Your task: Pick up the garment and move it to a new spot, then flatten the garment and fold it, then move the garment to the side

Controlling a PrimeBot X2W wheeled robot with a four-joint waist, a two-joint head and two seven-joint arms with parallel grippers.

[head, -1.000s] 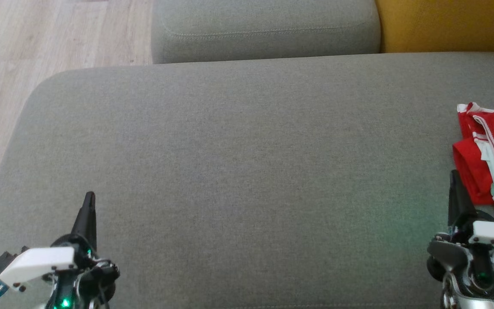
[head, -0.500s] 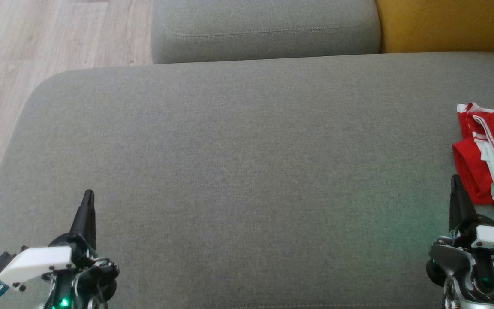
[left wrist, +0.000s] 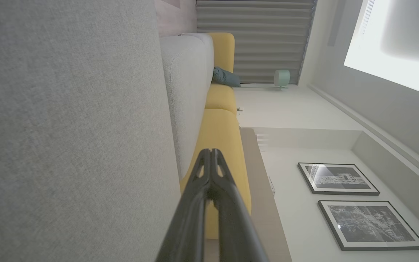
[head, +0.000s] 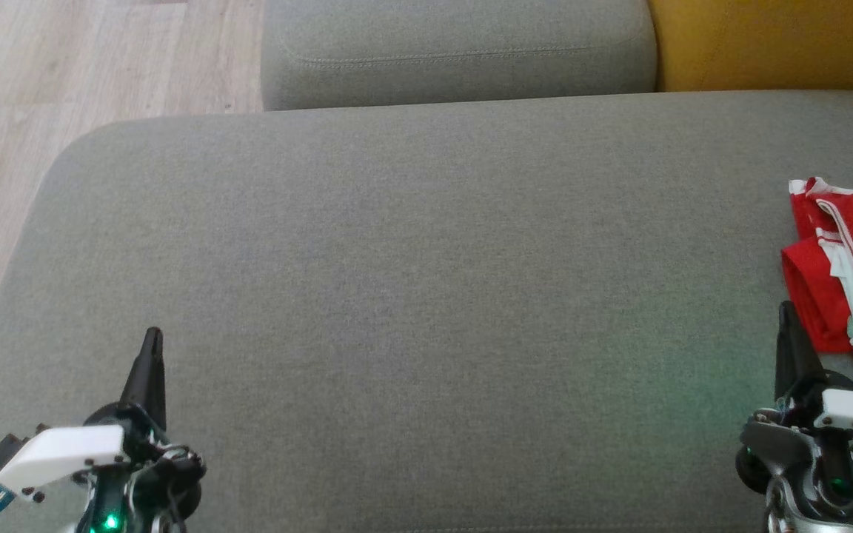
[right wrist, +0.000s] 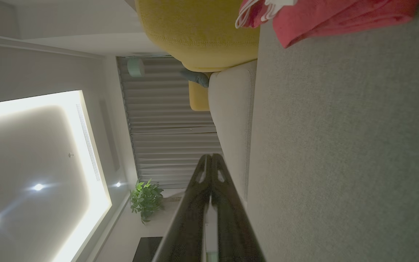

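Note:
The garment (head: 848, 266) is a red piece with white stripes, bunched at the right edge of the grey sofa seat (head: 412, 296) in the head view; the right wrist view catches it (right wrist: 333, 14) at the top. My right gripper (head: 787, 311) is shut and empty, its tip just left of the garment's near edge. In its own wrist view the two fingers (right wrist: 211, 158) meet at the tip. My left gripper (head: 152, 337) is shut and empty over the seat's near left, far from the garment; its fingers (left wrist: 211, 153) press together.
A grey back cushion (head: 456, 52) and a yellow cushion (head: 774, 41) stand behind the seat. Wooden floor (head: 64, 74) lies beyond the seat's left edge. The seat's rounded left corner (head: 71, 155) drops off to that floor.
The right gripper has drawn back slightly toward me, away from the garment. The left gripper has barely shifted. The garment lies as before.

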